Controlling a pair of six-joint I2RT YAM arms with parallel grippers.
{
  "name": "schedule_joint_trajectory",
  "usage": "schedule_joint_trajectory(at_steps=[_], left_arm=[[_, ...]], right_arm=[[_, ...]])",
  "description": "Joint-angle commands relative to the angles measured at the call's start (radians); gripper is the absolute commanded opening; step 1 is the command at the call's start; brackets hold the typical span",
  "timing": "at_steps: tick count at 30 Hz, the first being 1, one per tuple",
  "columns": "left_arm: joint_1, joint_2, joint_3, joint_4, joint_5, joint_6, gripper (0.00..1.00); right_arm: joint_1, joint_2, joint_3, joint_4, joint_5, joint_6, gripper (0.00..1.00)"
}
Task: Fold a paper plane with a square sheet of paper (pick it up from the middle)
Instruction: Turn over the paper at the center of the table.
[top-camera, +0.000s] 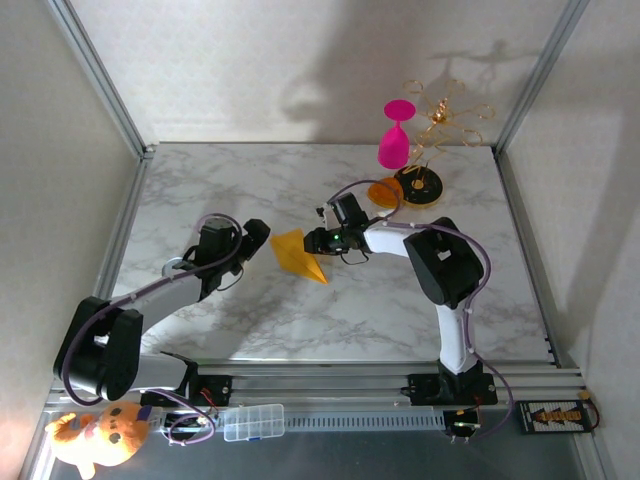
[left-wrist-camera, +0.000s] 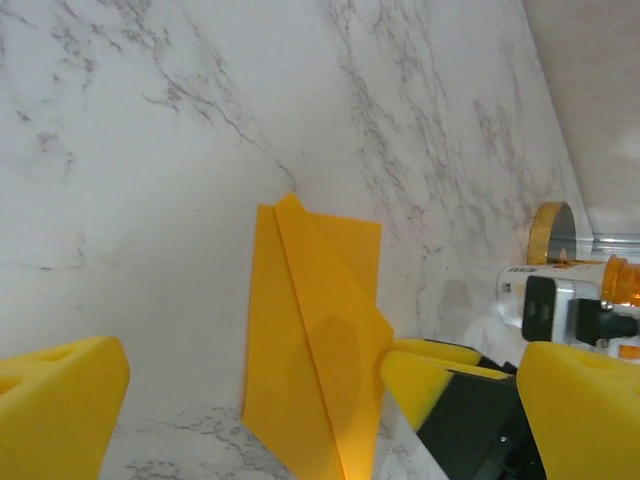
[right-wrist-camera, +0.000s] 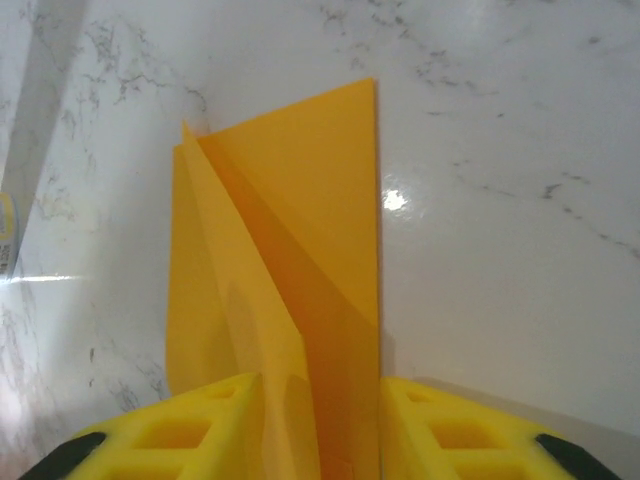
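Observation:
The square sheet of paper (top-camera: 297, 255) is a yellow-orange, creased, pointed shape in the middle of the marble table (top-camera: 250, 190). My right gripper (top-camera: 311, 243) reaches it from the right. In the right wrist view its foam fingers (right-wrist-camera: 190, 430) close in on the folded layers (right-wrist-camera: 290, 260) from both sides, with the flaps standing up between them. My left gripper (top-camera: 262, 238) hangs just left of the paper. In the left wrist view its fingers (left-wrist-camera: 60, 405) stand wide apart, holding nothing, and the paper (left-wrist-camera: 310, 330) lies between and beyond them. The right gripper's pads (left-wrist-camera: 430, 375) meet the paper's right edge.
A pink goblet (top-camera: 395, 135), a gold wire stand (top-camera: 445, 115) and an orange-and-black disc (top-camera: 418, 186) stand at the back right, close behind the right arm. A clear box (top-camera: 253, 422) and a plush toy (top-camera: 100, 432) lie at the near rail. Walls close in both sides.

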Motion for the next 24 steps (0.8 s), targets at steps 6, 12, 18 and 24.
schedule_joint_trajectory(at_steps=[6, 12, 18, 24], left_arm=[[0.01, -0.015, -0.012, 0.054, 0.015, -0.01, 1.0], [0.009, -0.02, -0.015, 0.05, 0.026, -0.003, 1.0], [0.008, -0.06, -0.056, 0.165, 0.122, -0.006, 0.99], [-0.016, -0.087, -0.123, 0.379, 0.235, -0.038, 1.0]], right_arm=[[-0.001, 0.036, 0.038, 0.027, -0.087, -0.008, 0.25], [-0.002, 0.029, 0.033, 0.043, -0.092, -0.003, 0.1], [-0.011, -0.066, -0.021, 0.157, -0.107, 0.06, 0.04], [-0.037, -0.189, -0.101, 0.323, -0.157, 0.2, 0.02]])
